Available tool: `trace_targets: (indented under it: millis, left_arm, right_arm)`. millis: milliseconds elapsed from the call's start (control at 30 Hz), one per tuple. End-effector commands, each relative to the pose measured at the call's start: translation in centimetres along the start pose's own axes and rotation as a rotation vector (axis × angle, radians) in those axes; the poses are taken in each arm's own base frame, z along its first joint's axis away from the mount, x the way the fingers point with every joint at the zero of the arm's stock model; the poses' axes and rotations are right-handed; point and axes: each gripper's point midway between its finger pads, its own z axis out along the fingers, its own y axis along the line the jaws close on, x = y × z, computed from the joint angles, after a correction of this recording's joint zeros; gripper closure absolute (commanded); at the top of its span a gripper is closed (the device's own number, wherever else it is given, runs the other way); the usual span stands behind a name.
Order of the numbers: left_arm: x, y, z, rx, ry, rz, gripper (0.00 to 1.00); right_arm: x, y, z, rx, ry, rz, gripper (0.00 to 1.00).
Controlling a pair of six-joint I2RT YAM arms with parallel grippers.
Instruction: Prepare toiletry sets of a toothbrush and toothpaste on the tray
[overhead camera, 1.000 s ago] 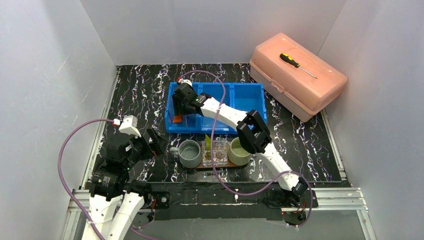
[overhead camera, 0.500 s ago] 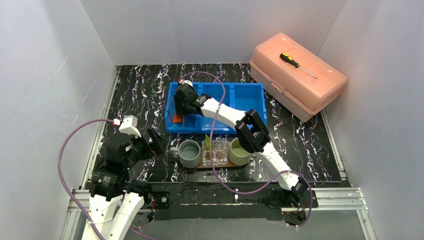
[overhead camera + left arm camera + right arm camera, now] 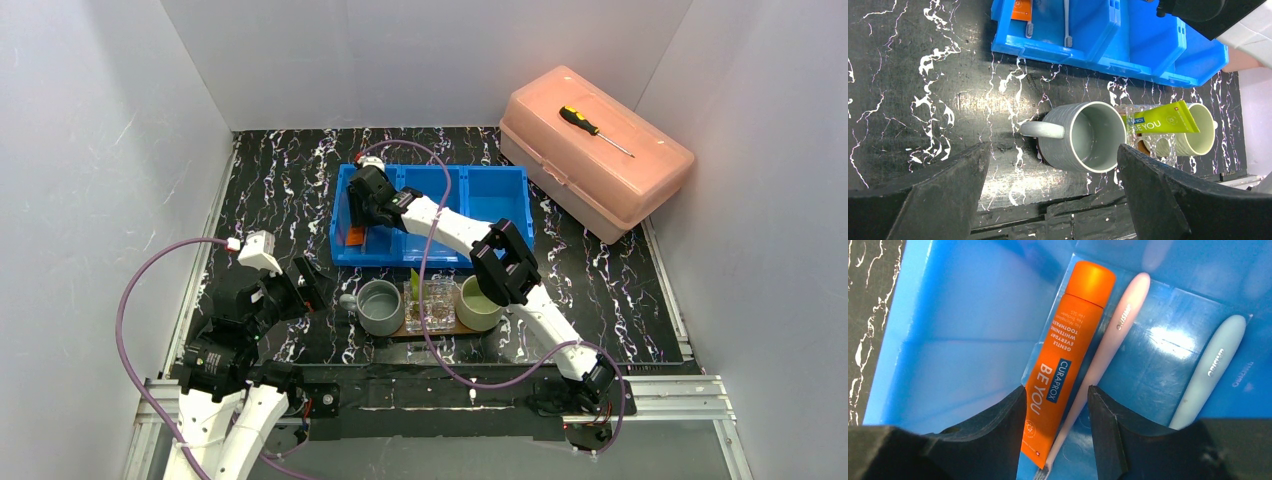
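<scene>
Two-finger left end effector [image 3: 1049,156]: wide open, empty.
Right end effector [image 3: 1055,401]: part-open astride orange tube [image 3: 1065,350] and pink toothbrush [image 3: 1113,335]; grip unclear.
Cut off: toothbrush head.

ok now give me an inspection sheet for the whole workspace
surface: black marbled table
job's things: grey mug and pale green mug at the tray's ends, green tube in clear holder between them; orange tube and two toothbrushes in blue bin
clutter: screwdriver on pink box
end effectors: left end effector open, left of grey mug; right end effector astride orange tube, grip unclear
cables: purple cable crosses over the tray
surroundings: white walls, nothing else seen
</scene>
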Motion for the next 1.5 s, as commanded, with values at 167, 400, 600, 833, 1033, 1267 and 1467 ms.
trace_targets:
  millis: [167, 400, 600, 833, 1033, 1267, 1467]
  left_arm:
    - [-0.4, -0.1, -0.3, -0.001, -0.008, -0.001, 0.02]
    - [-0.3, -0.1, -0.2, -0.002, -0.007, -0.001, 0.02]
    - [-0.3, -0.1, -0.2, -0.002, -0.006, -0.001, 0.02]
    - [-0.3, -0.1, -0.2, -0.003, -0.006, -0.001, 0.02]
    - [-0.3, -0.1, -0.2, -0.004, -0.005, -0.002, 0.02]
    - [-0.3, 0.0, -0.2, -0.005, -0.004, -0.002, 0.02]
    - [-0.3, 0.0, -0.1, -0.007, -0.001, -0.002, 0.02]
  right_arm:
    - [-4.1, 2.0, -1.7, -0.066, -0.108, 0.012, 0.45]
    - [-3.8, 2.4, -0.9, -0.085, -0.105, 0.021, 0.48]
    - [-2.9, 2.3, 0.0, -0.088, -0.087, 0.031, 0.49]
    - [-1.5, 1.9, 1.1, -0.084, -0.06, 0.037, 0.5]
    - [-0.6, 1.7, 1.7, -0.086, -0.04, 0.04, 0.5]
    - [-0.1, 1.5, 2.1, -0.083, -0.031, 0.035, 0.6]
    - [-1.1, 1.7, 1.4, -0.099, -0.046, 0.037, 0.87]
